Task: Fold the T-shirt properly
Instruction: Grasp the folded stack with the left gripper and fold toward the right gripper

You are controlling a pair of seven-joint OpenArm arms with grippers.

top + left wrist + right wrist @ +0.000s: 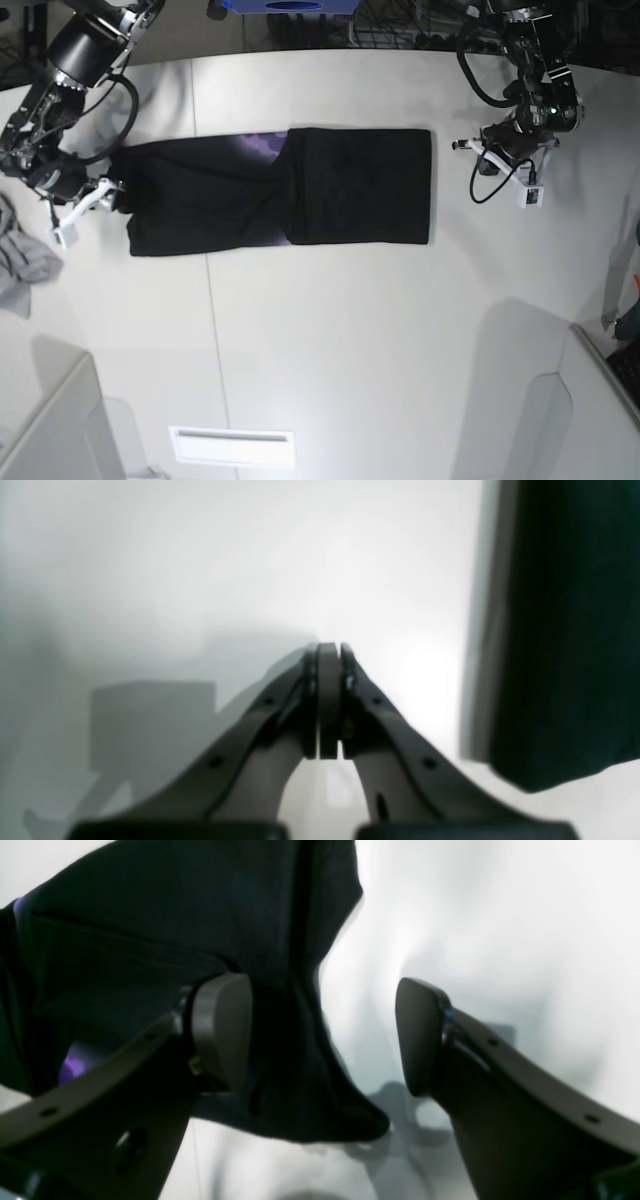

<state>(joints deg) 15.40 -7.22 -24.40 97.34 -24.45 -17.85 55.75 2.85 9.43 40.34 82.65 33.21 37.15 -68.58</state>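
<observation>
The black T-shirt point(340, 190) lies flat on the white table point(350, 330) as a long folded band, with a strip of purple print point(262, 146) showing near its middle. My right gripper point(113, 196) is at the band's left end. In the right wrist view it point(322, 1032) stands open, with a corner of the T-shirt point(150, 940) lying beneath and between the fingers, not pinched. My left gripper point(487, 155) is just off the band's right edge. In the left wrist view it point(329, 647) is shut on nothing, and the T-shirt point(565, 630) is off to its right.
A small grey cloth point(20, 260) lies crumpled at the table's left edge, near my right arm. A white rectangular strip point(232, 447) sits near the front edge. A blue object point(290, 5) stands beyond the table's far side.
</observation>
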